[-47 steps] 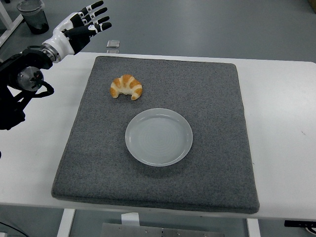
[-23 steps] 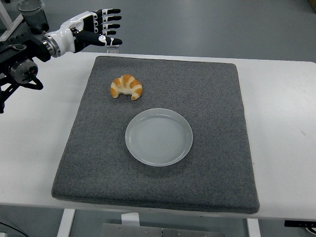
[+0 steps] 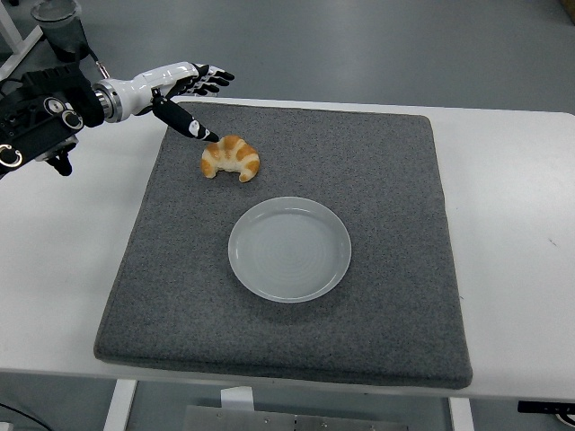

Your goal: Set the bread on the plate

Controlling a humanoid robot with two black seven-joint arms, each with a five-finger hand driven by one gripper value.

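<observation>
- Left hand reaches in with fingers spread, holding nothing; thumb angled down.
- Bread, a croissant, lies just below and right of the thumb tip — not yet touched.
- Plate sits empty beyond it, nearer the table's front edge.
- Best next: lower over the croissant's middle, close gently — it likely crushes easily.

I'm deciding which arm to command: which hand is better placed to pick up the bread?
Left. The left hand hovers open just beyond the bread, its thumb reaching toward it. The right arm is not in view.
</observation>
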